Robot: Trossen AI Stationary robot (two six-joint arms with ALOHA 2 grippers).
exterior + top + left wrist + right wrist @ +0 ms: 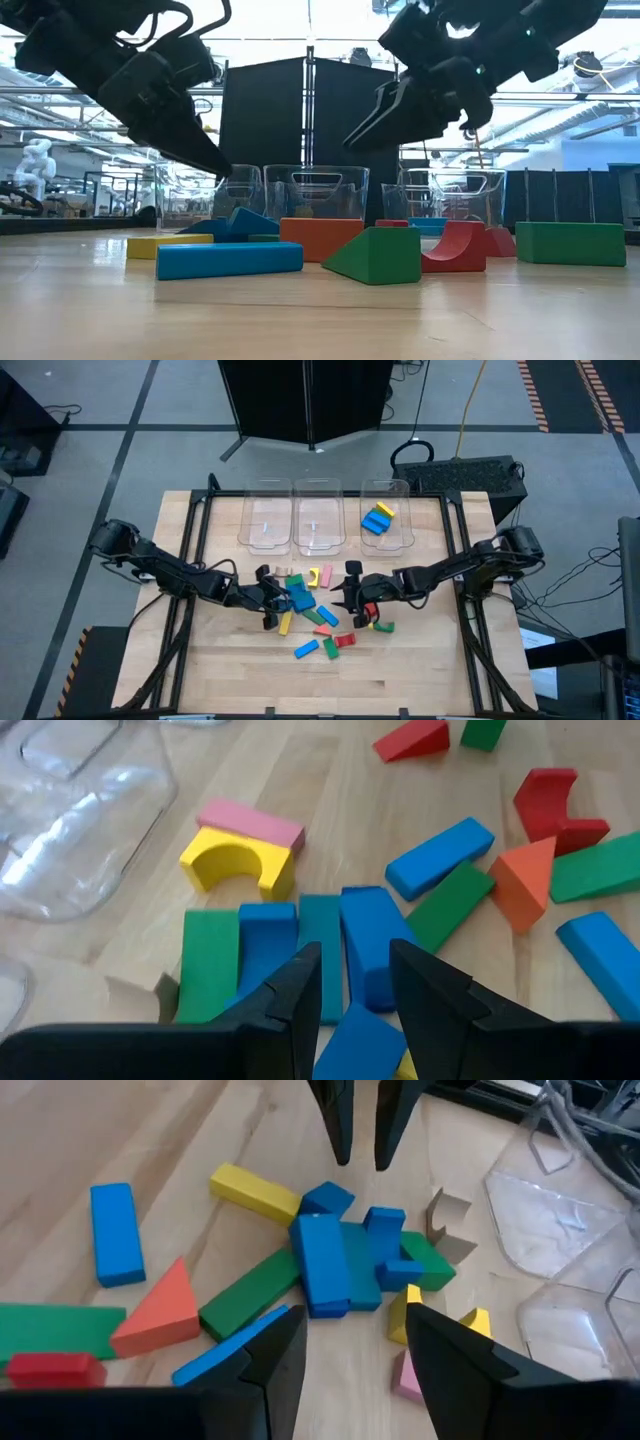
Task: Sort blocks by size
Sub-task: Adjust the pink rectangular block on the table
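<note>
Closest to the low camera, a long blue block [229,259] is lying flat on the table [320,320], with a green wedge [374,256] just beside it and a red arch [455,247] past that. Off to the far side a green block [571,243] is sitting apart from the rest.

From above, the blocks [318,616] are lying scattered mid-table, between the 2 arms and in front of 3 clear bins [322,514]. 1 bin, the one on the right arm's side, is already holding 2 blue blocks [374,523] and a yellow one [384,510]; the other 2 are showing nothing inside.

Left gripper [268,600] is hovering at the pile's edge, fingers [300,995] parted a little with nothing between them, poised over a tight cluster of blue [367,945] and green [207,963] pieces. A yellow arch [238,862] is sitting just beyond that cluster, touching a pink block [250,822].

Right gripper [352,596] is hanging over the pile's other side, its jaws standing partly open and empty. Its wrist camera is looking down on a blue block [321,1265] lying across a green one [250,1294], an orange wedge [160,1310] alongside, a yellow bar [254,1190] further on, and the left gripper's 2 dark fingertips [338,1120] opposite.
</note>
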